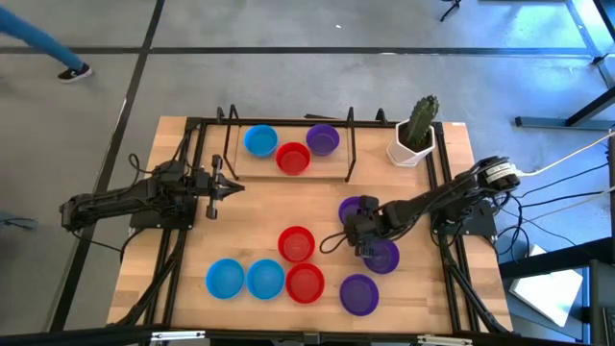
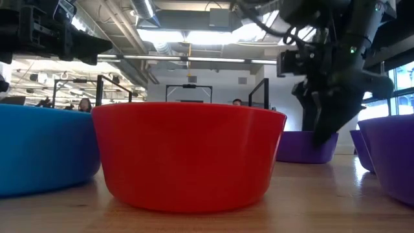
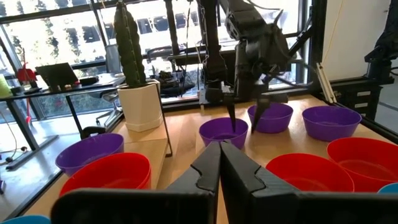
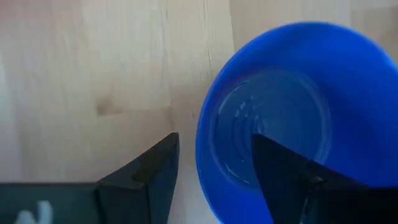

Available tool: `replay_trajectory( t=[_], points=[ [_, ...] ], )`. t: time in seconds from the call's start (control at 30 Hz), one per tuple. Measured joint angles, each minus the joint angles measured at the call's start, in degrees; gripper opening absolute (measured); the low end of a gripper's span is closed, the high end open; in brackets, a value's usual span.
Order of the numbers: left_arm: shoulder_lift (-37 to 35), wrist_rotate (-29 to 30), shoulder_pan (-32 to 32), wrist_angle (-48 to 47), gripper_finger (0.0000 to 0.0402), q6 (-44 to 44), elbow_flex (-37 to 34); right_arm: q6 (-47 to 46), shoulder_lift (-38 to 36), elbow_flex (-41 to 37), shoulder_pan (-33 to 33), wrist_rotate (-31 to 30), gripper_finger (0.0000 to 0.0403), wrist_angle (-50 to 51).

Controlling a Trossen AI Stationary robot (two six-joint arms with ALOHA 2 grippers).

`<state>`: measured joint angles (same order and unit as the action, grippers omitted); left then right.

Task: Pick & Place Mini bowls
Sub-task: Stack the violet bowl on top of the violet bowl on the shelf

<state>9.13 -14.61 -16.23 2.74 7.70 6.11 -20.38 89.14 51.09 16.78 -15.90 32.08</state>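
Your left tool (image 1: 229, 185) waits at the left side of the tabletop (image 1: 259, 207), fingers pressed together and holding nothing. It is well clear of the work.

Further right, your right tool (image 3: 245, 112) hangs over a purple bowl (image 3: 222, 130) in the right half of the tabletop. Its fingers are spread, one inside the rim and one outside. It grips nothing yet.

That bowl sits upright on its base with the mouth facing straight up. It is round, so it has no long axis, and any spot on the rim serves equally well.

- **Slipping:** the wall is thin, smooth and flared, so a shallow pinch could let the bowl squirt out or tip as you lift.
- **Skidding:** if the inner finger presses down on the bowl floor before closing, the bowl may slide across the wood.
- **Crowding:** a second purple bowl (image 1: 384, 259) lies just beside this one, and a red bowl (image 1: 296, 242) is near on the other side. The outer finger could nudge or catch either of them.

From overhead the arm covers the rim, so the finger's seating is probably right but not certain.
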Motion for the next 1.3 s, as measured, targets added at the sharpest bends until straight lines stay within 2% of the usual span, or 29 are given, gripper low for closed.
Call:
replay_trajectory(
  t=[0.27, 0.33, 0.43, 0.57, 0.63, 0.83, 1.03, 1.17, 1.3],
  points=[
    [0.0, 0.0, 0.0, 0.0, 0.0003, 0.0, 0.0, -0.1, 3.6, 0.0, -1.7, 0.0, 0.0199, -0.1],
    [0.0, 0.0, 0.0, 0.0, 0.0005, 0.0, 0.0, 0.1, 4.2, 0.0, -2.0, 0.0, 0.0188, -0.1],
    [0.0, 0.0, 0.0, 0.0, 0.0008, 0.0, 0.0, 1.2, 4.5, 0.0, -2.3, 0.0, 0.0143, -0.5],
    [0.0, 0.0, 0.0, 0.0, 0.0005, 0.0, 0.0, 2.9, 4.0, 0.0, -2.7, 0.0, 0.0043, -1.7],
    [0.0, 0.0, 0.0, 0.0, 0.0004, 0.0, 0.0, 3.8, 3.6, 0.5, -2.8, 0.0, 0.0013, -1.7],
    [0.0, 0.0, 0.0, 0.0, 0.0008, 0.0, 0.0, 6.7, 3.0, 5.8, -2.6, 0.1, 0.0008, 0.4],
    [0.0, 0.0, 0.0, 0.0, 0.0004, 0.0, 0.0, 10.1, 1.7, 12.2, 0.7, -0.7, 0.0006, 1.8],
    [0.0, 0.0, 0.0, -0.3, 0.0005, 0.1, 0.0, 10.4, -3.3, 13.6, 5.1, -6.8, 0.0005, 2.0],
    [0.0, 0.0, 0.0, -0.6, 0.0009, 0.1, 0.0, 9.2, -12.6, 12.2, 10.7, -15.2, 0.0003, 2.4]
  ],
)
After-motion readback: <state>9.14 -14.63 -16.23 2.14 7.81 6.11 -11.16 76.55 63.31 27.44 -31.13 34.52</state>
